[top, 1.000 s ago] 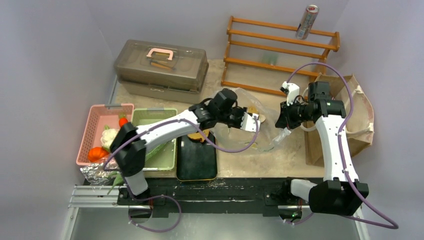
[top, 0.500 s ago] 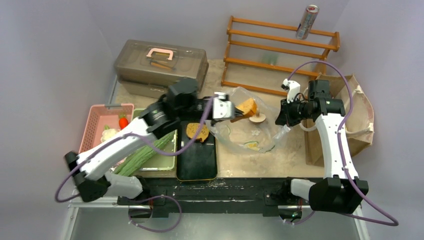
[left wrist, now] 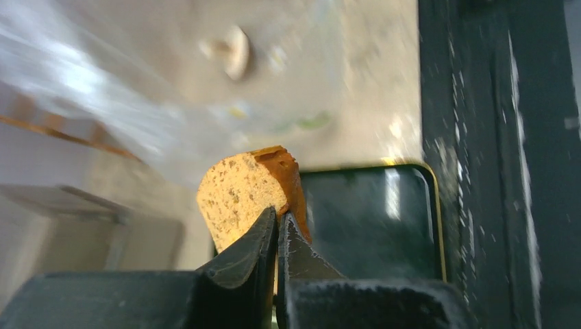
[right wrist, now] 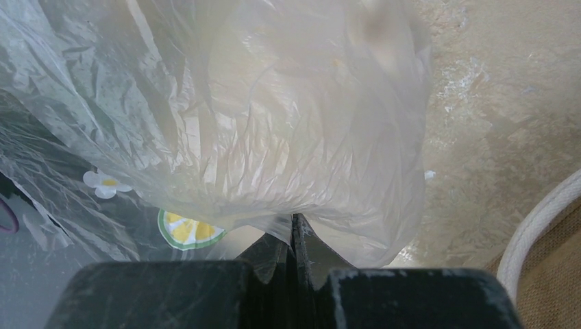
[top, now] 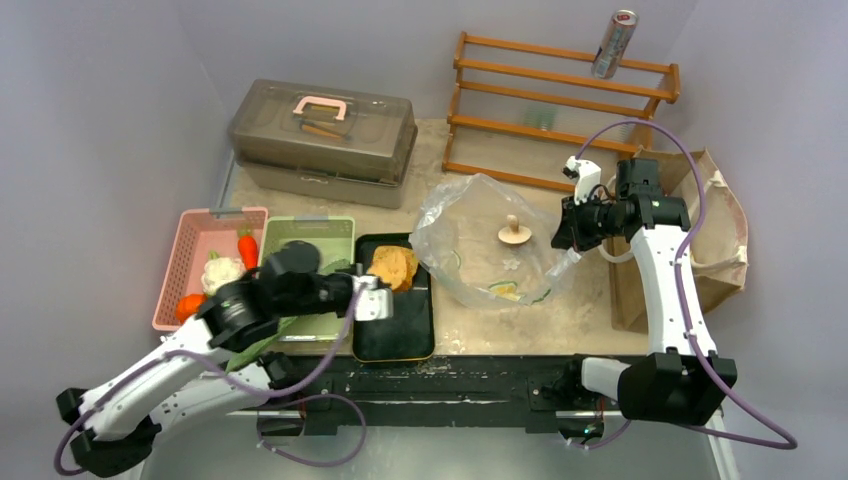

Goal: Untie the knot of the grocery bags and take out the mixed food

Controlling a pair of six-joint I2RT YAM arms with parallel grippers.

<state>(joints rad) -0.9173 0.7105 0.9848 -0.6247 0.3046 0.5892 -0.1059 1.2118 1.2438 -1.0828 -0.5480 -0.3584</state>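
Note:
My left gripper (top: 383,285) is shut on a brown toast slice (top: 394,264) and holds it over the far end of the black tray (top: 395,335). The left wrist view shows the jaws (left wrist: 279,216) pinching the slice's (left wrist: 243,195) lower edge above the tray (left wrist: 370,219). A second slice lies on the tray. My right gripper (top: 563,243) is shut on the right edge of the crinkly transparent bag (top: 470,245), which lies open with a mushroom (top: 514,233) inside. The right wrist view shows the jaws (right wrist: 293,221) closed on the bag's film (right wrist: 274,116). The brown cloth bag (top: 722,235) lies behind my right arm.
A pink basket (top: 192,245) holds a carrot (top: 247,245), cauliflower (top: 222,270) and tomato (top: 186,306). A green basket (top: 310,228) sits beside it, partly under my left arm. Foil wrap (top: 185,346) lies at the front left. A grey lidded case (top: 320,130) and a wooden rack (top: 560,100) with a can (top: 613,44) stand at the back.
My left arm has pulled back from the transparent bag toward the near left, carrying the toast slice out to the black tray. The mushroom stays in the bag. My right gripper keeps holding the bag.

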